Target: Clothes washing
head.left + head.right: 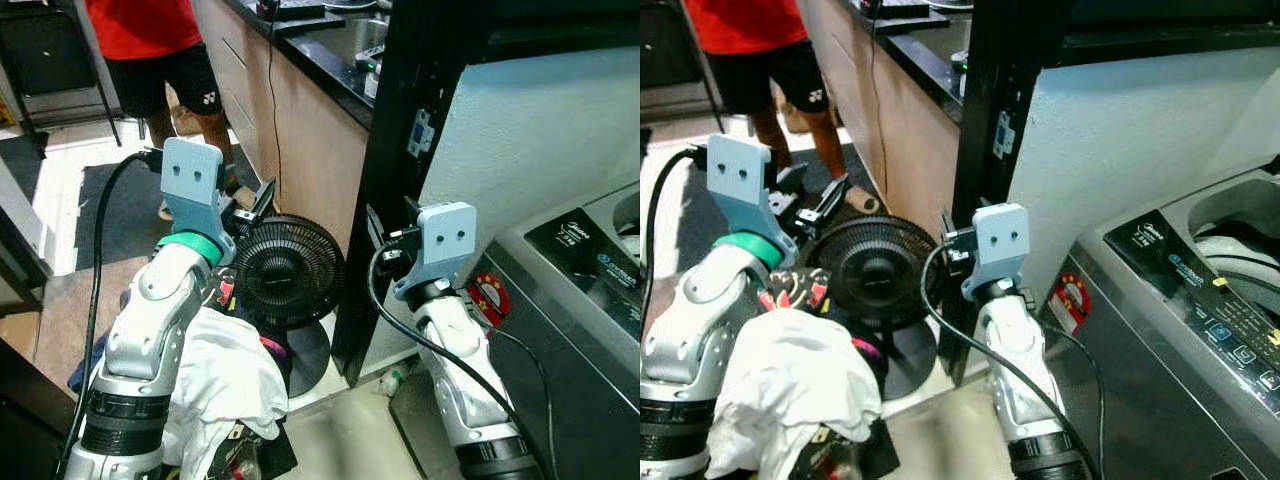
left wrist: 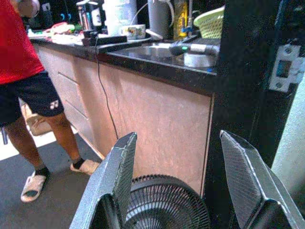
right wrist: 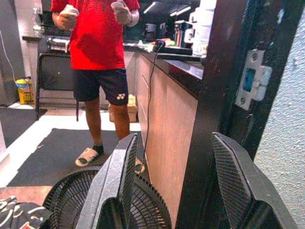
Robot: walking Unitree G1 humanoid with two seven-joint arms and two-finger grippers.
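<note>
Laundry sits at the 7 o'clock part of the head camera's field: a crumpled white cloth garment [image 1: 225,385] lies beside the left arm, with dark patterned fabric [image 1: 795,290] bunched just beside and beneath it. The left gripper [image 2: 183,183] is raised toward 10 o'clock, fingers spread wide apart and holding nothing; between the left fingers [image 2: 114,181] the wrist camera shows a round black floor fan with wire grille [image 1: 288,272] below. The right gripper [image 3: 174,186] is raised near centre, fingers likewise spread wide and empty, pointing at the same fan and a black door frame [image 1: 405,140]. A grey top-loading washing machine [image 1: 1185,330] stands at 4 o'clock, well apart from both grippers, its tub opening [image 1: 1240,215] uncovered and pale cloth visible inside. A wooden kitchen counter with dark stone top [image 1: 300,110] runs toward 12 o'clock. A person in a red shirt and black shorts [image 3: 97,52] stands at 11 o'clock beyond the fan, both hands raised. A black cable [image 1: 100,250] trails along the left arm.
</note>
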